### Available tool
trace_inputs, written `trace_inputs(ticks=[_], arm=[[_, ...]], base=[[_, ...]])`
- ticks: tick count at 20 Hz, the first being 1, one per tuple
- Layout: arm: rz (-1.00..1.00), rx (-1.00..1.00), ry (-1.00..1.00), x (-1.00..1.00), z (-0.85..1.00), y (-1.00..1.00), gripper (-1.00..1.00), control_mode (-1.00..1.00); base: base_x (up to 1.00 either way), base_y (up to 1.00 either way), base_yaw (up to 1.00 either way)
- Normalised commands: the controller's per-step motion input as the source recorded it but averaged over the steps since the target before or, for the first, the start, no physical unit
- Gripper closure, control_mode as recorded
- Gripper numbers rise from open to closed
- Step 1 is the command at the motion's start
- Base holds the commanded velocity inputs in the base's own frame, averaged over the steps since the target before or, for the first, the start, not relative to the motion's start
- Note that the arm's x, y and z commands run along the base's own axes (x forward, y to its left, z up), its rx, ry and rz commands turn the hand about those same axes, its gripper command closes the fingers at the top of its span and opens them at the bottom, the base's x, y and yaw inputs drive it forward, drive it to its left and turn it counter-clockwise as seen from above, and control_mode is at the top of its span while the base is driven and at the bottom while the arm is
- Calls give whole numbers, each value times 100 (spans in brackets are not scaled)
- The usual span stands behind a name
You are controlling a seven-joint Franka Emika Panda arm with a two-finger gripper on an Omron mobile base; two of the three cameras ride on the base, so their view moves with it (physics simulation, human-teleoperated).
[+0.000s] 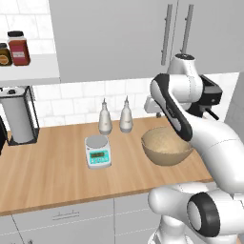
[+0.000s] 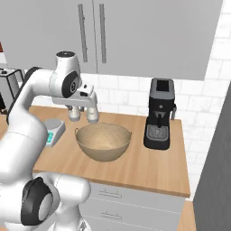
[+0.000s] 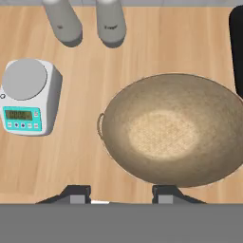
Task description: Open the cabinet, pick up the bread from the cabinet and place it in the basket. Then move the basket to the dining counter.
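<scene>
The cabinet (image 1: 119, 38) (image 2: 144, 36) hangs above the worktop with both doors closed, its silver bar handles (image 2: 82, 31) side by side. The bread is hidden. The basket (image 1: 164, 156) (image 2: 103, 153) (image 3: 175, 128) stands empty on the wood worktop, right of the scale. My gripper (image 3: 122, 195) hovers above the worktop just short of the basket's near rim, pointing down. It is open, with nothing between its fingertips (image 3: 78, 194). The dining counter is out of view.
A white kitchen scale (image 1: 98, 151) (image 3: 28, 97) lies left of the basket. Two grey shakers (image 1: 105, 116) (image 3: 110, 21) stand by the tiled wall. A black coffee machine (image 2: 160, 115) stands right of the basket. A paper towel holder (image 1: 19, 114) stands far left, with jars (image 1: 18, 47) on the shelf above.
</scene>
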Motion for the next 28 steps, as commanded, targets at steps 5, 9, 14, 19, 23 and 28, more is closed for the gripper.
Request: trace_inputs(ticks=[5, 9, 14, 19, 23, 28], arm=[[1, 0, -21, -54, 0, 0, -100, -100], [-2, 0, -52, -28, 41, 0, -100, -100], [-4, 2, -37, 2, 99, -4, -100, -100], [-9, 4, -8, 1, 100, -9, -100, -100], [-11, 0, -11, 30, 90, -19, -100, -100], [-12, 0, -32, 53, 77, -1, -100, -100]], base=[[0, 0, 0], [0, 0, 0], [0, 0, 0], [0, 0, 0], [0, 0, 0], [0, 0, 0]])
